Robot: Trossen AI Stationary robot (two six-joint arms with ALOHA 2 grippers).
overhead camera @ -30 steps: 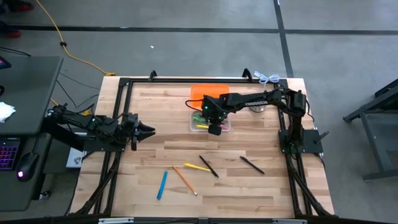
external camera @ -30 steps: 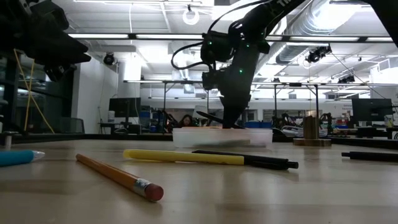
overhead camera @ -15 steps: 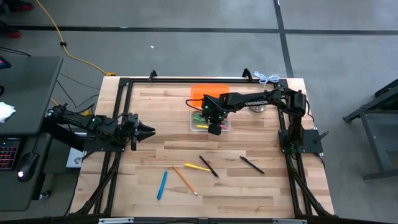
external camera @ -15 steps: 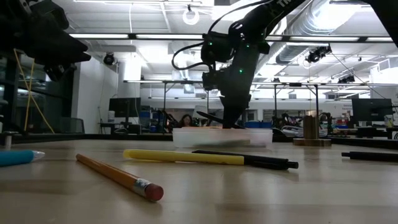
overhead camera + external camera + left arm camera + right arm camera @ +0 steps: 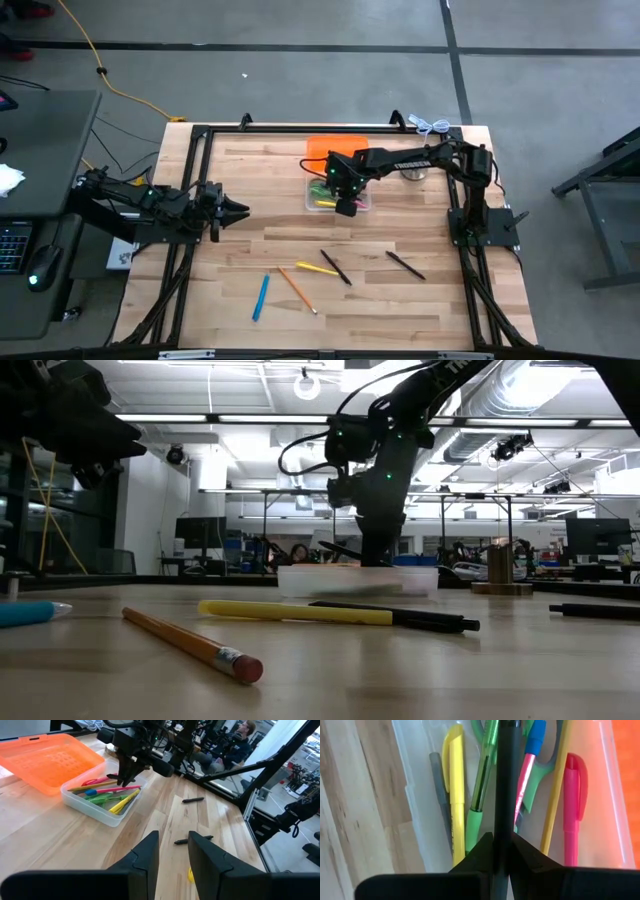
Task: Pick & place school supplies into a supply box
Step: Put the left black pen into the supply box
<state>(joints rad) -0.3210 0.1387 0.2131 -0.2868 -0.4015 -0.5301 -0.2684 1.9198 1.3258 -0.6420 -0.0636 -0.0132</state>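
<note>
1. Two arms are working at the table (image 5: 400, 300); the right fingers (image 5: 502, 845) are hanging over the clear box (image 5: 337, 195), closed on a black pen (image 5: 505, 785) that is sticking out sideways above it.
2. Lying in the box under those fingers are a yellow pen (image 5: 454, 795), a green pen (image 5: 482, 790), a pink pen (image 5: 572, 810), a pink-and-blue pen (image 5: 527, 775), a yellow pencil (image 5: 555, 790) and green-handled scissors (image 5: 540, 775).
3. An orange lid (image 5: 336, 147) is sitting just behind the box, on the far side from the fingers' reach.
4. The left fingers (image 5: 172, 855) are hovering well apart from the box near the table's left edge, parted with nothing between them.
5. Lying loose on the table, well away from both sets of fingers, are a blue pen (image 5: 261, 297), an orange pencil (image 5: 297, 289), a yellow marker (image 5: 316, 268) and two other black pens (image 5: 336, 267) (image 5: 405, 264).
</note>
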